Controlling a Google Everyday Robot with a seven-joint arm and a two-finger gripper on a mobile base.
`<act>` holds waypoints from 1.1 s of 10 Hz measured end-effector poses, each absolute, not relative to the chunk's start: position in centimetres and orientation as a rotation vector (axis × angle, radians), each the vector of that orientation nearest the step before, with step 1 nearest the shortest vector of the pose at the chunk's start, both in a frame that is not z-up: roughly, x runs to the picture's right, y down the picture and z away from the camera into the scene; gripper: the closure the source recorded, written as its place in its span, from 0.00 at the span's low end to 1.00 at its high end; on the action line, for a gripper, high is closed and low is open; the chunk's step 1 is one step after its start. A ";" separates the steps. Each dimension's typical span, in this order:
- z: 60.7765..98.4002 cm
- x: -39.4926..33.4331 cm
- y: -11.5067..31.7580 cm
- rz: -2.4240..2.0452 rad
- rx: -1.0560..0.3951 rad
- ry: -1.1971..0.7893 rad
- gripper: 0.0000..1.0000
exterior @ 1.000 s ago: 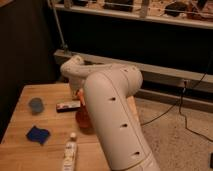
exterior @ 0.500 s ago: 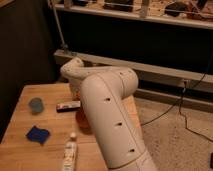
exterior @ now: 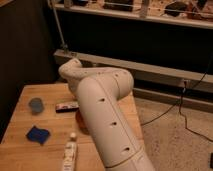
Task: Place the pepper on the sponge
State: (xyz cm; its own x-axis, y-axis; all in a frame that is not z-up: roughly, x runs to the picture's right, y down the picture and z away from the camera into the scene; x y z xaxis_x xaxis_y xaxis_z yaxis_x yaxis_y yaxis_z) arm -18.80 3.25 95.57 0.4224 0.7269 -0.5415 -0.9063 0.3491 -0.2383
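Observation:
The dark-blue sponge [exterior: 38, 134] lies flat on the wooden table [exterior: 30, 160] at the front left. My white arm [exterior: 105, 115] rises from the lower right, bends at the elbow and reaches back toward the table's far edge. It covers the middle of the table. The gripper is hidden behind the arm, somewhere over the table's centre, and does not show. The pepper is hidden as well. Only a sliver of an orange-red bowl [exterior: 80, 121] peeks out at the arm's left edge.
A pale blue round cup [exterior: 35, 104] stands behind the sponge at the left. A dark flat bar [exterior: 66, 106] lies near the table's middle. A white tube [exterior: 70, 152] lies at the front. A pale rail and shelf run behind the table; floor with cables lies right.
The arm has shifted very slightly; the sponge, cup, bar and tube stay where they were.

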 end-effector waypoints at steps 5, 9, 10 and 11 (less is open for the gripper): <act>88.9 -16.6 -2.8 1.208 -0.456 0.318 1.00; 82.8 -19.6 -1.4 1.134 -0.479 0.245 1.00; 81.6 -20.7 -1.1 1.112 -0.486 0.236 1.00; 80.7 -21.6 -0.8 1.091 -0.495 0.233 1.00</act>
State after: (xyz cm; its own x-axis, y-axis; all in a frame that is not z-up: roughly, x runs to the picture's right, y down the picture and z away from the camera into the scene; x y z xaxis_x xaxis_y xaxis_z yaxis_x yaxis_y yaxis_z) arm -21.63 -0.84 80.72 0.4516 0.7886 -0.4173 -0.8903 0.3677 -0.2687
